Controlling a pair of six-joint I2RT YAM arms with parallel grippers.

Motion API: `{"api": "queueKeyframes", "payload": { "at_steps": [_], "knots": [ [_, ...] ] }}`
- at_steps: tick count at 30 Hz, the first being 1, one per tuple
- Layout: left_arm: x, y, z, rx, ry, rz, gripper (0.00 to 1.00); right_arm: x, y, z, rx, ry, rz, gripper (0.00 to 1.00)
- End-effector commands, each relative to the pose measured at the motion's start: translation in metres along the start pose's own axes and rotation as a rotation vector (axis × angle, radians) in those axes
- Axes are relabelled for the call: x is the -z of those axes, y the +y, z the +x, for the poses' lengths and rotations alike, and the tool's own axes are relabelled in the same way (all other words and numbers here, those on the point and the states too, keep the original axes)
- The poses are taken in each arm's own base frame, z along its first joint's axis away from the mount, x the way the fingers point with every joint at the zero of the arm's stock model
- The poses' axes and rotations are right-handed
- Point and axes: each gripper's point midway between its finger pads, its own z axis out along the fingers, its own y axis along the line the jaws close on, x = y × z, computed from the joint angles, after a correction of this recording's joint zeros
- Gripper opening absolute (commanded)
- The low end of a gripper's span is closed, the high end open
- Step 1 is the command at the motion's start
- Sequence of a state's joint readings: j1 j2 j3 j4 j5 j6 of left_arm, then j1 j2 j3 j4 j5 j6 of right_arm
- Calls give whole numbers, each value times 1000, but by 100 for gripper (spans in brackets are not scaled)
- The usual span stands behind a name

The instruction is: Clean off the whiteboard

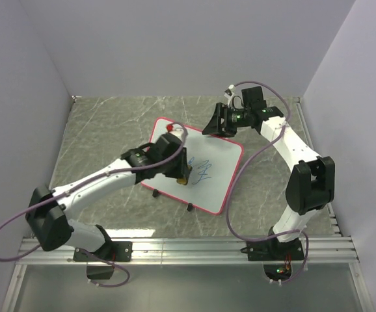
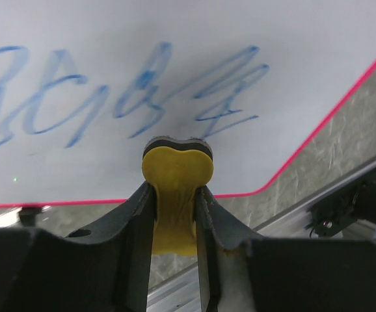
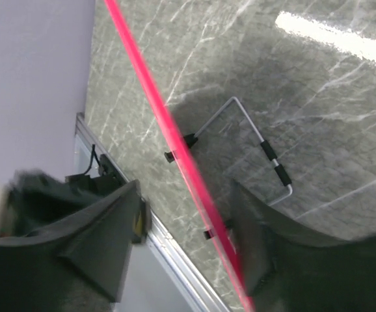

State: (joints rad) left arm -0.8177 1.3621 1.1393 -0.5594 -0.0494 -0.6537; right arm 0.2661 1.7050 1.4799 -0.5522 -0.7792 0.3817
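The whiteboard (image 1: pixel 222 161) lies tilted in the middle of the table, white with a red-pink rim and blue scribbles (image 1: pixel 201 170) near its centre. My left gripper (image 1: pixel 183 175) is shut on a yellow eraser (image 2: pixel 177 170), whose dark tip rests on the whiteboard (image 2: pixel 175 26) just below the scribbles (image 2: pixel 142 91). My right gripper (image 1: pixel 219 127) is at the board's far edge. In the right wrist view the red rim (image 3: pixel 165 120) runs edge-on between the spread jaws of that gripper (image 3: pixel 187 195), close to the right finger and apart from the left.
Grey marbled tabletop (image 1: pixel 110 123) surrounds the board. A wire stand (image 3: pixel 266 149) and black feet (image 3: pixel 175 155) show under the board. An aluminium rail (image 1: pixel 188 247) runs along the near edge. Lilac walls close in the left, back and right sides.
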Motion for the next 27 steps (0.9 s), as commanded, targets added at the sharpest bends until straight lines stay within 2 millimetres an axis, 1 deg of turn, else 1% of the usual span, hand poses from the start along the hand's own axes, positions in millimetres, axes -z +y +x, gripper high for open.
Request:
{"api": "queueKeyframes", "payload": {
  "at_steps": [1,2,3,4,5,6,7,8,9,10,12,13,15,16,17,18,20,22,23,24,25,26,27],
  "knots": [
    [-15,-43,2,-98,-26,70,0,-6,6,7,25,28,-29,62],
    [-19,-48,5,-119,-29,68,0,-7,6,8,25,31,-23,57],
    [-26,-60,14,-156,-13,80,0,-7,4,10,25,35,-17,54],
    [-29,-67,15,-169,-20,91,0,-8,2,11,26,37,-11,47],
    [-33,-72,17,-183,-23,92,0,-8,-1,12,24,38,2,45],
    [-39,-80,24,-204,-12,96,0,-7,-3,12,25,38,12,42],
    [-43,-86,25,-216,-21,104,0,-7,-4,14,24,40,17,38],
    [-46,-90,27,-225,-22,110,0,-8,-6,14,25,42,23,37],
    [-53,-92,32,-241,-16,101,0,-8,-8,16,22,44,30,35],
    [-55,-95,33,-245,-19,104,0,-8,-8,17,21,46,28,29],
    [-62,-99,33,-256,-28,104,0,-10,-12,20,16,55,37,26],
    [-64,-100,33,-261,-30,102,0,-11,-13,22,15,59,37,22],
    [-69,-99,33,-268,-37,92,0,-10,-15,24,13,62,45,20],
    [-70,-96,30,-264,-54,72,0,-10,-15,24,14,63,43,15],
    [-71,-94,31,-265,-59,67,0,-10,-15,26,13,66,45,13],
    [-72,-90,30,-263,-69,51,0,-9,-16,26,16,65,49,10],
    [-74,-79,26,-262,-99,2,0,-9,-16,27,15,67,50,7],
    [-75,-62,24,-252,-118,-43,0,-9,-16,28,17,70,51,5],
    [-78,-48,32,-252,-104,-68,0,-8,-16,28,15,69,50,4],
    [-77,-39,25,-228,-122,-79,0,-8,-16,28,16,70,49,3],
    [-78,-28,25,-214,-128,-102,0,-8,-16,28,19,70,50,2],
    [-81,-9,36,-211,-113,-140,0,-8,-16,29,17,71,51,2],
    [-81,6,31,-175,-126,-167,0,-8,-16,28,19,69,52,2]
  ]
}}
